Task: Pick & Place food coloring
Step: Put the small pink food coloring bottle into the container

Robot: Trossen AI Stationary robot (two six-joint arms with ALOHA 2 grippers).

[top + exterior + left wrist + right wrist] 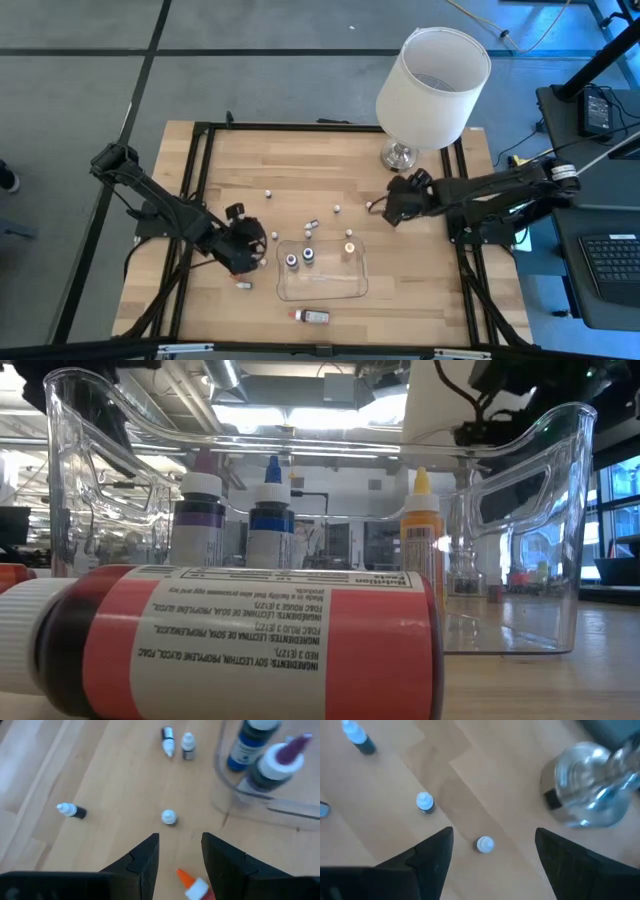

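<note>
My left gripper (180, 852) hangs low over the worktop (230, 170), just beside the left wall of the clear tray (322, 290). Its jaws stand partly apart and hold nothing. An orange-tipped bottle (192, 885) lies on the wood between my fingers (145, 860), so I judge I am lined up to take this one. My right gripper (492, 855) moves with jaws wide and empty, near the base of the lamp (430, 80), and a small white-capped bottle (485, 844) stands on the wood in front of it.

The food coloring is spread in several places. Inside the tray three bottles stand upright: a purple-capped bottle (200, 510), a blue-capped bottle (270, 510) and a yellow bottle (422, 525). I think they stand upright because they were set there with care, so the tray seems to be the goal. A bigger red-labelled bottle (250, 645) lies on its side in front of the tray, outside it. More tiny bottles (268, 190) are scattered on the bare wood behind the tray, some standing, some fallen. From the left wrist view one dark bottle (72, 810) lies on its side, well apart from the tray
</note>
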